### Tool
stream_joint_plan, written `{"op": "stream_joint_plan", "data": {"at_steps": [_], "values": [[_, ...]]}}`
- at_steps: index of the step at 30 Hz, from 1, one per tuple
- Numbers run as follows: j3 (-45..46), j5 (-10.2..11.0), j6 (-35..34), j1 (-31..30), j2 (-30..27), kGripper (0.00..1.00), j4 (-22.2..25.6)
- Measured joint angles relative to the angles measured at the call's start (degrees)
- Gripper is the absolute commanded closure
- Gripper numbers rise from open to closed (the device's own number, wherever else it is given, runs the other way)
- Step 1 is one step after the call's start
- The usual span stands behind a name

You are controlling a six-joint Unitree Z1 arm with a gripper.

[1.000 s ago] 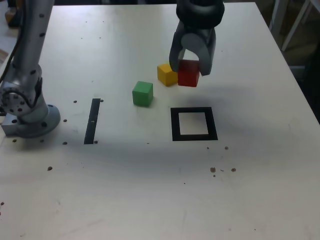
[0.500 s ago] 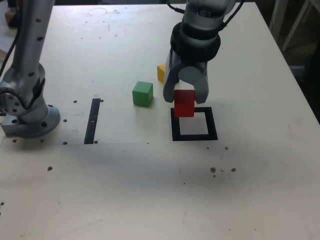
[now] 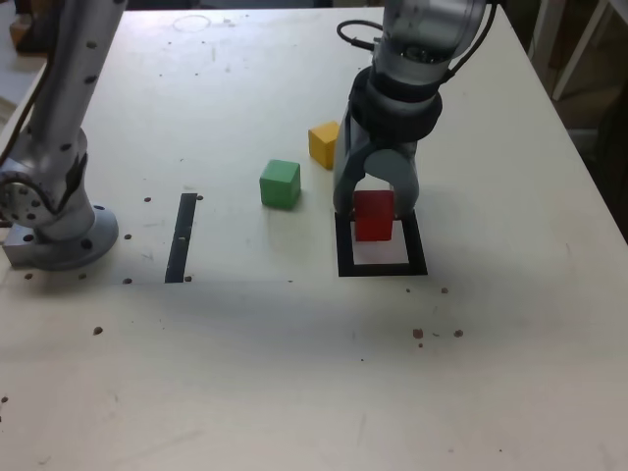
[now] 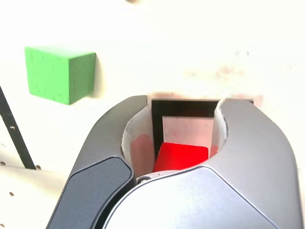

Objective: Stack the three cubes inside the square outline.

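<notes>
Red is what I carry: in the exterior view my gripper is clamped on the red cube, jaws closed against two opposite faces, and I hold it over the square outline because that frame is where the stack must begin. Whether its underside already touches the pale centre I cannot tell; it looks low and a little toward the far edge of the frame. A cube has no long axis, so what counts is squareness, and its faces look upright and roughly parallel to the tape. The green cube sits to the exterior view's left of the frame, apart from it, and the yellow cube lies farther back, just beside my arm; both rest on the white table waiting their turn.

From the wrist view, the red cube sits between my pale pads, with the black frame and its light middle visible beyond it, so I judge I am lined up for placement. The green cube shows off to one side, clear of my jaws.
</notes>
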Motion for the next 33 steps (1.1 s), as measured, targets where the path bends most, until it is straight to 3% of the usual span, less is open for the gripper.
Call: {"op": "stream_joint_plan", "data": {"at_steps": [9, 11, 15, 17, 28, 33], "values": [[1.2, -0.1, 0.0, 0.2, 0.2, 0.69, -1.8], [1.5, -0.1, 0.0, 0.2, 0.2, 0.56, -2.0], [2.5, -0.3, 0.6, 0.3, 0.2, 0.15, -2.7], [3.0, -0.5, 1.0, 0.3, 0.2, 0.03, -3.4], [4.0, -0.5, 1.2, 0.3, -0.7, 0.01, -4.4], [4.4, 2.0, 1.2, 0.7, -3.6, 0.01, -1.6]]}}
